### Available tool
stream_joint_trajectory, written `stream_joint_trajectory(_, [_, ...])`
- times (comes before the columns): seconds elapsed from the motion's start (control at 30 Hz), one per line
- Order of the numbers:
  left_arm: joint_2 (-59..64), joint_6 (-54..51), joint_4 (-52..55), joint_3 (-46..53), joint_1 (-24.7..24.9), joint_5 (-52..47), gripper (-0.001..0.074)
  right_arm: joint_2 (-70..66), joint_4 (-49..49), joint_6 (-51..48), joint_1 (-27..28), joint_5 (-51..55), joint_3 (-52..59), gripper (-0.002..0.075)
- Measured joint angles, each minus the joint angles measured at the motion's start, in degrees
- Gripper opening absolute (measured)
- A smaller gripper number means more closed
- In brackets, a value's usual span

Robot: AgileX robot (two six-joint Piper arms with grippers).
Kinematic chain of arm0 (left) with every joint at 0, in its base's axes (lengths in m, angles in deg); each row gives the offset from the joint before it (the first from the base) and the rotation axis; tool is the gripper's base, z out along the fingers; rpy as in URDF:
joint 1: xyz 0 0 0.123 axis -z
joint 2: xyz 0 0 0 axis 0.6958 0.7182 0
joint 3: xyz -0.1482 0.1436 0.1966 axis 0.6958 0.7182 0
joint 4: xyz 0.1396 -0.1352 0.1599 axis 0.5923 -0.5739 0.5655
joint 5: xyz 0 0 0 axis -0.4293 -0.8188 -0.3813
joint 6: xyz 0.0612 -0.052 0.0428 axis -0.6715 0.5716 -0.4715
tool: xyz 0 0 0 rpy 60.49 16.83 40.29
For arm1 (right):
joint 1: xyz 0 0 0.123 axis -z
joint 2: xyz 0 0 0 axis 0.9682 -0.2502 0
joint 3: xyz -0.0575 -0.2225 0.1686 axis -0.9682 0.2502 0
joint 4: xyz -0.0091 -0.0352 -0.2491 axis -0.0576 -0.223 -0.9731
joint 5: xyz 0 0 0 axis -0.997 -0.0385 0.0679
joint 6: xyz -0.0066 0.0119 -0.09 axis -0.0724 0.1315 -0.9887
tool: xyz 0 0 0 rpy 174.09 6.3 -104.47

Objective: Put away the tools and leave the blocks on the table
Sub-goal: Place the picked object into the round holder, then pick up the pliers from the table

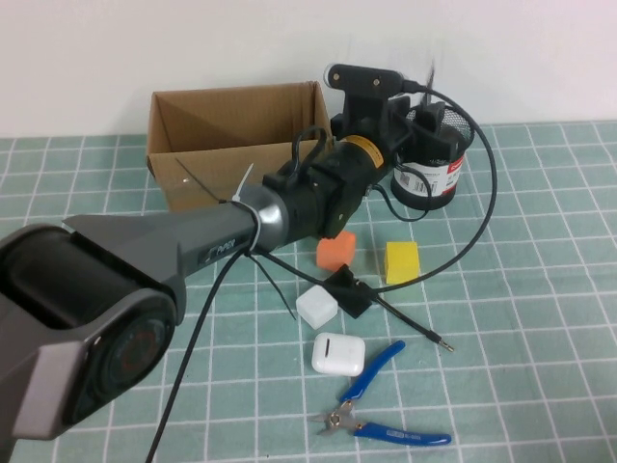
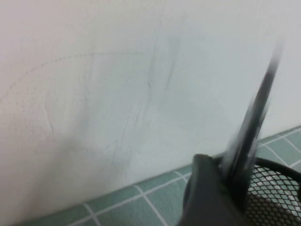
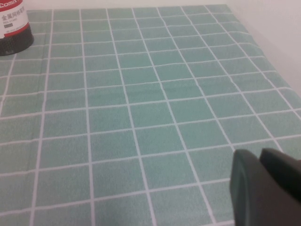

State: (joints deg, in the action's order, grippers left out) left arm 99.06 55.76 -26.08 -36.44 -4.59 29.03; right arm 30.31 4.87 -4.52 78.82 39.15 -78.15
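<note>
Black mesh cup (image 1: 445, 164) at upper right sits under the left gripper (image 1: 431, 114), which is opening and holds nothing. Pliers (image 1: 381, 400) lie bottom centre, thin screwdriver (image 1: 410, 323) just above. Right gripper (image 3: 270, 188) hangs over bare mat; shut and empty.

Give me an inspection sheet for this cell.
Surface: grid mat, flat.
Job's things: pliers, thin screwdriver, orange block, yellow block and white block, all on the mat.
Clutter: earbud case, cardboard box, black piece.
Grippers: left tool over mesh cup, black rod beside it; right tool over bare mat.
Cables: black cable loops past cup.
Surroundings: white wall.
</note>
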Motion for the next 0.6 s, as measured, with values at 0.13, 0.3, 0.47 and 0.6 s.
stream_joint_trajectory(0.13, [-1.4, 0.1, 0.0, 0.0, 0.0, -2.3, 0.0394, 0.0, 0.0, 0.0, 0.0, 0.0, 0.0, -0.0008])
stream_joint_trajectory(0.3, [-5.7, 0.1, 0.0, 0.0, 0.0, -8.3, 0.0403, 0.0, 0.0, 0.0, 0.0, 0.0, 0.0, -0.0008])
stream_joint_trajectory(0.47, [-14.0, -2.0, 0.0, 0.0, 0.6, -22.7, 0.0384, 0.0, 0.0, 0.0, 0.0, 0.0, 0.0, -0.0008])
stream_joint_trajectory(0.6, [-21.5, -7.4, 1.3, 0.0, 2.4, -39.9, 0.0295, 0.0, 0.0, 0.0, 0.0, 0.0, 0.0, -0.0008])
